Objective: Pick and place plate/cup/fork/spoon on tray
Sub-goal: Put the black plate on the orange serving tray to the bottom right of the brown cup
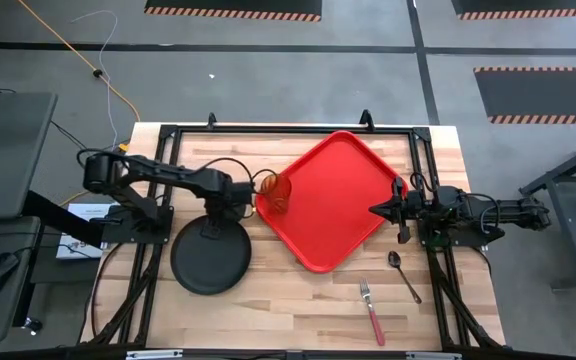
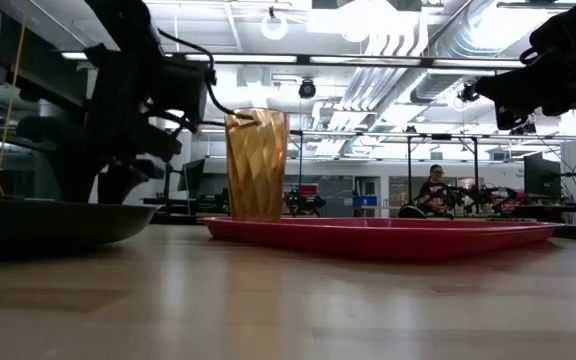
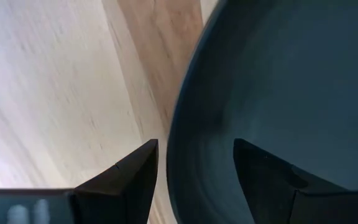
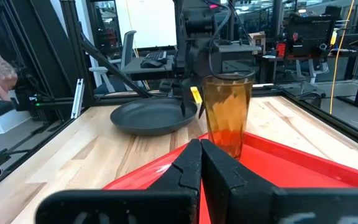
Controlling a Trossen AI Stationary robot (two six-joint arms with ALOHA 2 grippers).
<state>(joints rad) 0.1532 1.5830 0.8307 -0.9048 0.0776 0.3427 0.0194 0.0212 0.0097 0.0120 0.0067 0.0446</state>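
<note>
1. Light wooden table [image 1: 298, 300] with a black frame around its edges; its near edge is cut off in the high view.
2. Large flat bright red plastic tray [image 1: 333, 200] sits turned diamond-wise mid-table; its left corner is partly hidden by the cup.
3. Round matte dark grey-black plate [image 1: 211, 257] lies on the table left of the tray, apart from it; its top rim is hidden under the left arm.
4. Left hand [image 3: 194, 165] is down at the plate rim, fingers spread, one on each side of the rim; contact can't be made out.
5. Right hand [image 4: 201, 165] hovers at the tray's right corner, fingers clenched together on nothing.
6. Small translucent amber-orange plastic cup [image 1: 277, 193] stands upright on the tray's left corner, free of both hands.
7. Small fork with silver tines and red-pink handle [image 1: 371, 312] lies on the table below the tray.
8. Slim dark metallic spoon [image 1: 403, 275] lies just right of the fork, not touching; hidden in the low view.
</note>
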